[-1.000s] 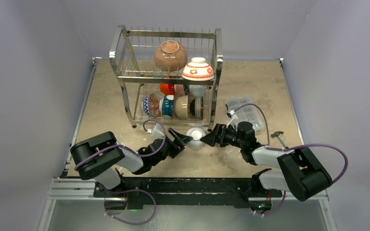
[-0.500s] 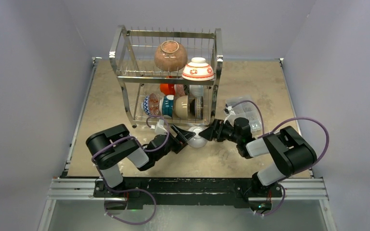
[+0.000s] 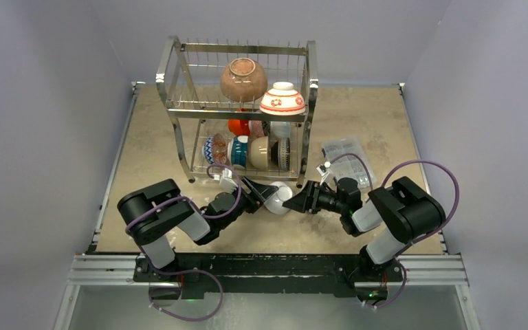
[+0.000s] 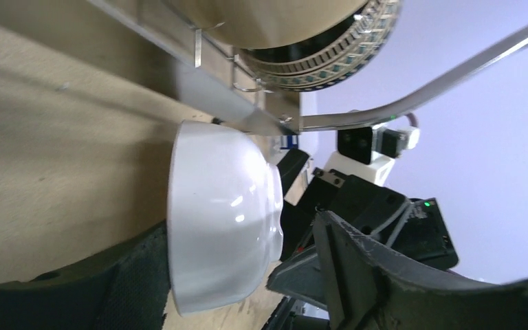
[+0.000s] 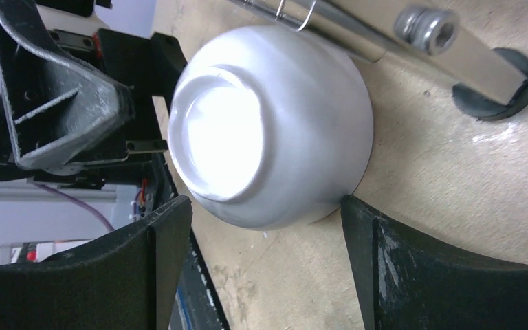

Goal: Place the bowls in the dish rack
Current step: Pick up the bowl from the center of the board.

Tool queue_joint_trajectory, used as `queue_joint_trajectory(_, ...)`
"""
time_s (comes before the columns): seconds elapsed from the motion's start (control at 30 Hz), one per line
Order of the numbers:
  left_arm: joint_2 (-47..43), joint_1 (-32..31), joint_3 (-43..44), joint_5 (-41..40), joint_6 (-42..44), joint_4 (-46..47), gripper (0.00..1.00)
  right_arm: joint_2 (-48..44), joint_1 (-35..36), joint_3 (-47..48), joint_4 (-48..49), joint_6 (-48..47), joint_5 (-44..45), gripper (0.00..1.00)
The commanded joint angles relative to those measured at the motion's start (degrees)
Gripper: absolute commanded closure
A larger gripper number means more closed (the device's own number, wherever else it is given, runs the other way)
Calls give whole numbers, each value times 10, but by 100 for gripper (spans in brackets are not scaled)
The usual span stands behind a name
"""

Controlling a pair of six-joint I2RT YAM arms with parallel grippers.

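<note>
Tabletop (image 3: pixel 368 117) is tan and mottled, with pale scuffs and smears toward the front. Plain lilac-grey walls (image 3: pixel 55 103) close it in on three sides, and a metal rail (image 3: pixel 103 267) runs along the near edge. Dish rack (image 3: pixel 237 112) stands at centre back, one black rubber foot (image 5: pixel 496 86) flat on the surface. Upper tier holds a tan-brown bowl (image 3: pixel 243 79) and a red-and-white floral bowl (image 3: pixel 282 100). Lower tier holds several bowls on edge, among them an orange-red bowl (image 3: pixel 239 126) and a blue patterned bowl (image 3: pixel 214 149). White bowl (image 3: pixel 277 199) is tilted between the grippers just in front of the rack's lower shelf, rim toward the surface and foot ring facing the right arm. Left gripper (image 4: pixel 240 230) straddles it with jaws spread, a gap showing between the foot ring and one finger. Right gripper (image 5: pixel 267 203) flanks it from the opposite side with jaws wide, but whether its fingertips (image 5: pixel 357 223) actually press the bowl cannot be told. Clear plastic box (image 3: pixel 347 152) lies right of the rack.
</note>
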Motion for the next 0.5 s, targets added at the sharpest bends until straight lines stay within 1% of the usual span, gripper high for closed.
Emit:
queue_joint_trajectory(0.0, -20, -1, 0, -2, 23, 88, 37, -6, 3, -5, 34, 15, -28, 19)
queue_joint_trajectory(0.03, -20, -1, 4, 8, 24, 88, 39, -7, 3, -4, 33, 14, -29, 18)
queue_joint_trajectory(0.17, -17, -6, 11, 23, 22, 95, 45, -11, 3, 1, 28, 13, -27, 18)
queue_joint_trajectory(0.23, -13, -7, 13, 30, 21, 105, 51, -14, 3, 2, 27, 14, -26, 18)
queue_joint_trajectory(0.3, -7, -7, 13, 33, 20, 119, 60, -20, 3, 1, 26, 15, -28, 18)
queue_joint_trajectory(0.37, -5, -7, 12, 39, 19, 134, 72, -34, 3, -3, 17, 14, -30, 17)
queue_joint_trajectory(0.43, -4, -6, 11, 45, 20, 142, 88, -57, 4, -5, -11, 10, -32, 17)
queue_joint_trajectory(0.47, -4, -7, 10, 50, 22, 146, 95, -74, 4, -6, -29, 5, -31, 16)
